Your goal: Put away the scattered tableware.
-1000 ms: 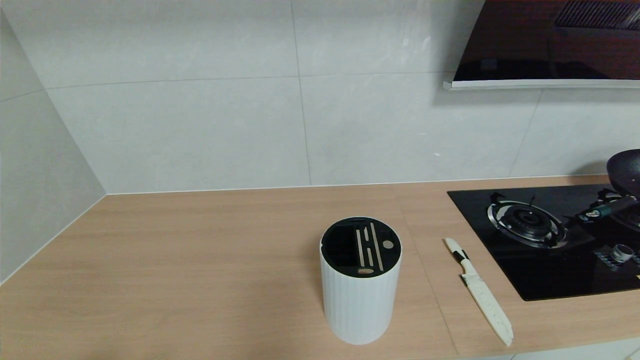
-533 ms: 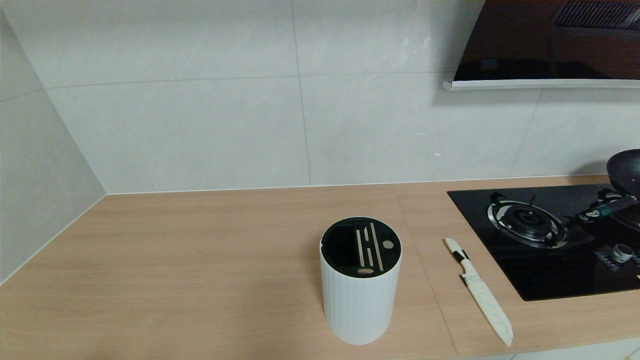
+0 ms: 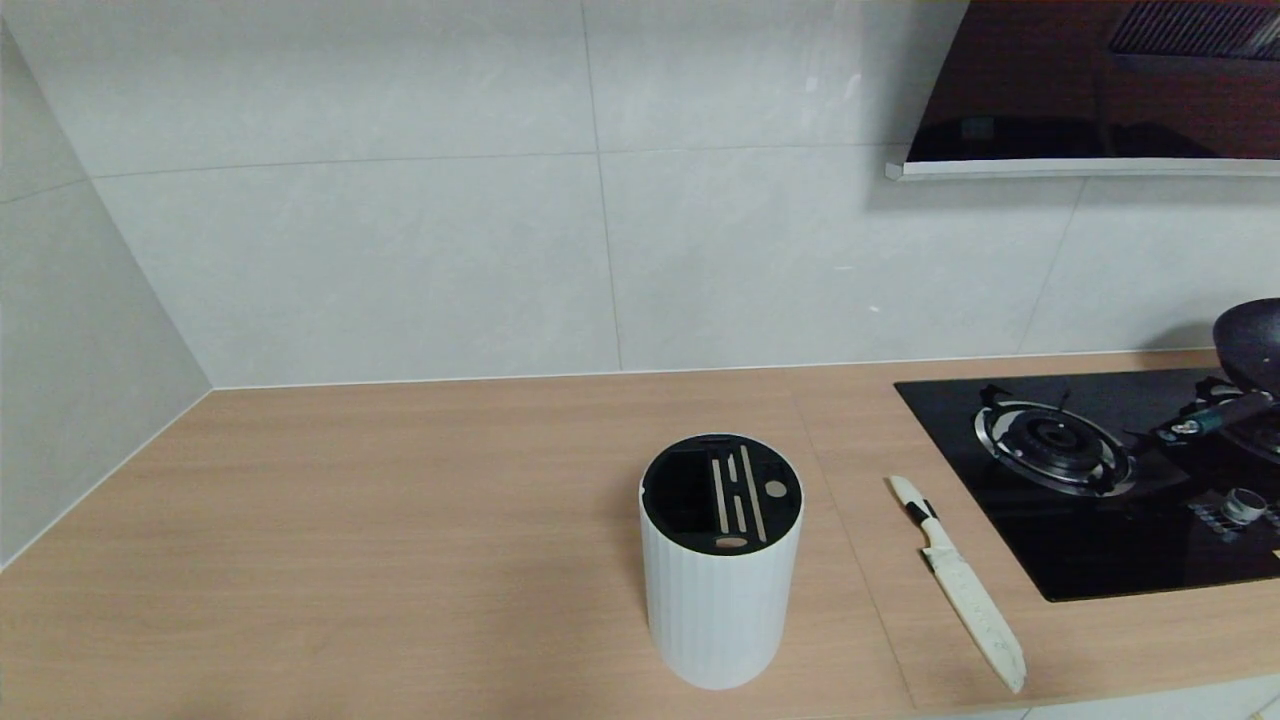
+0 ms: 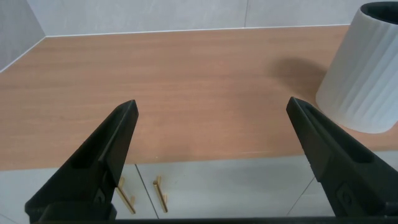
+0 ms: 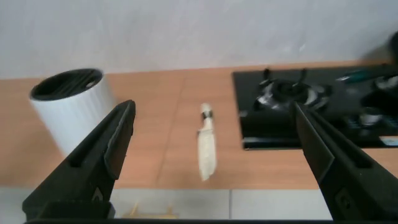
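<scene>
No shift since a second ago, neither in the things nor in the head view. Pale knife lying flat on the wooden table, between the white ribbed holder and the black gas hob, touching neither. Handle toward the wall, tip toward the table's front edge. Holder standing upright, its slotted black top facing up. Left pincer spread wide apart and empty, hovering just off the table's front edge, the holder off to one side beyond it. Right pincer spread wide and empty too, held before the table's edge and facing the knife, with holder and hob on either side. Dark pan at the hob's far right.
</scene>
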{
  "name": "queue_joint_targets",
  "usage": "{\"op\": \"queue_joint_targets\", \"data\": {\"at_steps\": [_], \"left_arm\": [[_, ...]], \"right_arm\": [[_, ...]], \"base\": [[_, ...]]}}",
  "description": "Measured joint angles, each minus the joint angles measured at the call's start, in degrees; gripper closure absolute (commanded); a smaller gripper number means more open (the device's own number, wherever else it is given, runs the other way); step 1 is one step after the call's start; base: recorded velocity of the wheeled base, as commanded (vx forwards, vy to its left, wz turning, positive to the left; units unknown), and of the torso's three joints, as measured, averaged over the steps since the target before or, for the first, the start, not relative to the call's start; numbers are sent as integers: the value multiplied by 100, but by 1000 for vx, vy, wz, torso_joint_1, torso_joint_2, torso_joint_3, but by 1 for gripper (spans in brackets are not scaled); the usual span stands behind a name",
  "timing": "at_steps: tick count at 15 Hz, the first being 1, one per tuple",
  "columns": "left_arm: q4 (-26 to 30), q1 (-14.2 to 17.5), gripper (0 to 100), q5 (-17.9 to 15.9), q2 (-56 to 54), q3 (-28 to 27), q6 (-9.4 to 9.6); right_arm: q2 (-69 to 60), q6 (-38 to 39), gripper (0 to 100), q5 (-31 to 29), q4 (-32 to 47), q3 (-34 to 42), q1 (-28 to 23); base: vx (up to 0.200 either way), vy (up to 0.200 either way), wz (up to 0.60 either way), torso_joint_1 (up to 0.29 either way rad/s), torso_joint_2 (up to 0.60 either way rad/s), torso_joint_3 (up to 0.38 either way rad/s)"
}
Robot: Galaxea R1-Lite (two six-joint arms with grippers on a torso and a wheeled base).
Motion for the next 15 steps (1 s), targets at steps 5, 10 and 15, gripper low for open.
{"op": "queue_joint_targets", "data": {"at_steps": [5, 10, 15], "left_arm": [[0, 0, 0, 0, 0, 0, 0], [0, 0, 0, 0, 0, 0, 0], [2, 2, 0, 0, 0, 0, 0]], "right_arm": [[2488, 46, 0, 555, 11, -901, 321], [4905, 60, 0, 612, -941, -1504, 601], [7249, -99, 0, 22, -2462, -1648, 653]], "base": [[0, 0, 0, 0, 0, 0], [0, 0, 0, 0, 0, 0], [0, 0, 0, 0, 0, 0]]}}
